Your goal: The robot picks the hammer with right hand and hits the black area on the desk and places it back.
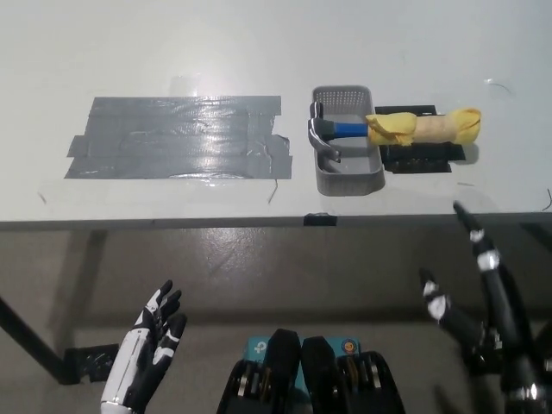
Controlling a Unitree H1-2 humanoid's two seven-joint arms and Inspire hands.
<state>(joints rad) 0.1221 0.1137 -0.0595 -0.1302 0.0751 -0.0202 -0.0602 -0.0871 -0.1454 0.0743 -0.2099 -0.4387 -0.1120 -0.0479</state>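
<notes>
Nearest the camera, low at the left: white left hand (155, 332), held below the desk's front edge, fingers spread apart, holding nothing. Low at the right: black right hand (483, 293), mostly below the desk edge, fingers splayed and pointing up toward the desk, empty. Both hands well apart from everything on the desk, with grey floor (259, 267) showing between the left one and the edge.

Farther off, white desk (172, 43), front edge running straight across the picture just above the left hand, a small dark mark on it near the middle. On the desk's left half, a broad patch of dark grey tape (177, 138), shiny, ragged at its right end, lying flat and close to the front edge. Just right of it, a narrow strip of bare desk, then a small grey basket (349, 179), short side near the front edge. Hammer (345, 131) lying across the basket: metal head inside at the left wall, blue neck crossing, handle reaching out over the right wall. Handle wrapped in yellow cloth (423, 127), resting above a black pad (418, 157) just beside the basket. Plenty of bare desk behind and to the right of the hammer; open space between the right hand and the handle.
</notes>
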